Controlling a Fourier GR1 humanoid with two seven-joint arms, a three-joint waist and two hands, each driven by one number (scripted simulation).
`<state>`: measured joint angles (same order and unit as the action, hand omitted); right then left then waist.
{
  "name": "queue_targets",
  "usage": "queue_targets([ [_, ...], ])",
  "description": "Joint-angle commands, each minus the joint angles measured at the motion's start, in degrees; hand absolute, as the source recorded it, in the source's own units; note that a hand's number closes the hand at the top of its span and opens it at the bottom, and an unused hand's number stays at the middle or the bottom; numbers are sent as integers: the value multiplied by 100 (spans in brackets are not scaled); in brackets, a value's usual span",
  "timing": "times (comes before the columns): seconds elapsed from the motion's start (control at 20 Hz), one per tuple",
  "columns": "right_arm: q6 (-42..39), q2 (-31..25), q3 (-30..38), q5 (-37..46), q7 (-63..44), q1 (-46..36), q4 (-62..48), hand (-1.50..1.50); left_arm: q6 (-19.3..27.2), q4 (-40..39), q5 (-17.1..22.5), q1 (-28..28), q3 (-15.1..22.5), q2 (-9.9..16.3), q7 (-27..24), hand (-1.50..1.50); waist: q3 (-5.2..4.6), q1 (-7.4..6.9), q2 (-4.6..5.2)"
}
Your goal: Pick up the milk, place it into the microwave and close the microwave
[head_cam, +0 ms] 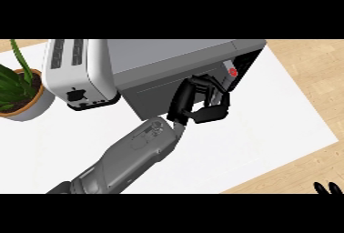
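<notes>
Your left forearm [131, 157] is a stout grey shell, matte, widening toward the elbow. You can see faint panel seams on its upper face and a small round fitting near the wrist end. A slim light-grey wrist piece joins it to the left robot hand [191, 102], which is glossy black all over, with a long narrow palm and thick segmented fingers. Of your right robot hand [328, 189] only black fingertips show at the view's lower right corner.
</notes>
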<state>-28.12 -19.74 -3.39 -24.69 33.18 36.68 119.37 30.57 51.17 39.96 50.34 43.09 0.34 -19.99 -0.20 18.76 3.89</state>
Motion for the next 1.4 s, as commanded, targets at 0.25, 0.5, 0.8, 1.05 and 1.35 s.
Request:
queue_targets([
  [0.25,-233,-201,20,-301,-71,98,247,-150,-26,-490,360,471,-125,-32,-180,150,20,188,73],
  [0.5,-179,-302,232,-328,-81,81,444,-150,-55,-623,462,487,-76,-32,-347,150,12,210,76],
  [0.8,-285,-336,143,-631,-152,178,491,-150,-27,-672,611,581,-75,-33,-480,150,24,238,106],
  [1.05,-336,-432,157,-815,-243,252,584,-150,-3,-738,742,629,-37,-33,-525,150,23,247,109],
  [1.35,-385,-563,293,-923,-282,305,737,-150,44,-831,864,643,41,-34,-638,150,20,291,90],
])
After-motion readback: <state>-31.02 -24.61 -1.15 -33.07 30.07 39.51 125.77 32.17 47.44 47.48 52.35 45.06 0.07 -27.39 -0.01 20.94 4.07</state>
